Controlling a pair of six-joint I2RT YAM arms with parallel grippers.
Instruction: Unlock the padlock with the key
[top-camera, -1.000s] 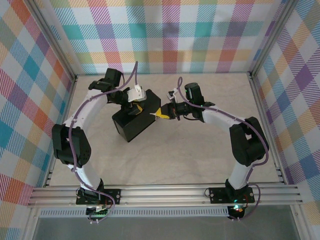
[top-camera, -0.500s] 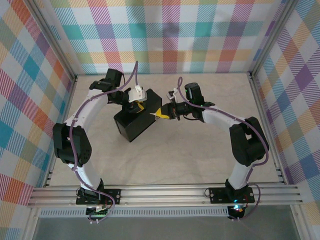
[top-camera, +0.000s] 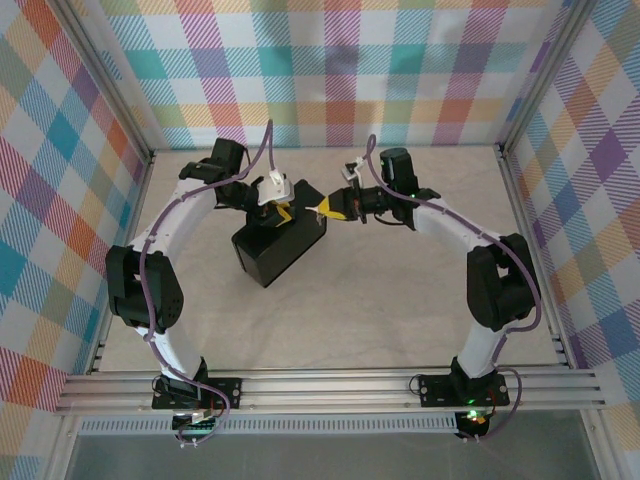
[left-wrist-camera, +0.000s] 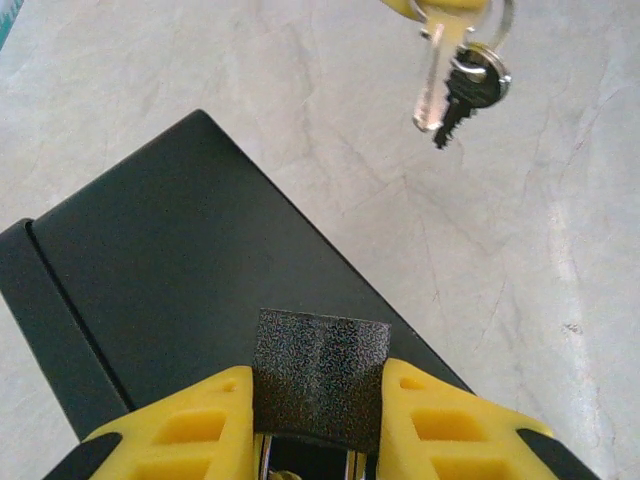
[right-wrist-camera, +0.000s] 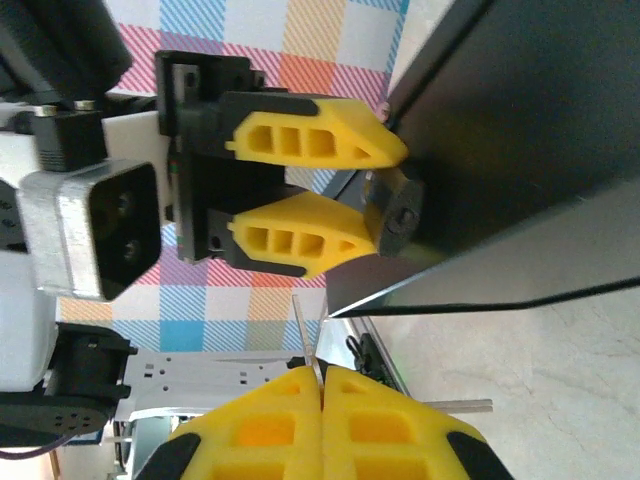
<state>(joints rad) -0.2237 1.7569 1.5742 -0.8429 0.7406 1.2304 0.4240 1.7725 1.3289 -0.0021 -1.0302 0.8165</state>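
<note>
Overhead: both arms meet at a black rectangular box (top-camera: 280, 255) on the pale marbled tabletop (top-camera: 400, 300). Left wrist: left jaws clamp the small dark textured padlock (left-wrist-camera: 320, 375); a thin silvery key (left-wrist-camera: 435, 80) dangles nearby, apart from it. Right wrist: right jaws pinch that key.

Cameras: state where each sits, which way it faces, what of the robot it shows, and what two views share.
Top external: above and behind the bases, looking down on the table; both arms, left gripper and right gripper by the box.
Left wrist: on the left arm, facing down over the box; own fingers clamp the padlock.
Right wrist: on the right arm, facing the left gripper; own fingers pinch the key.
Shared: both wrist views show padlock and key.
</note>
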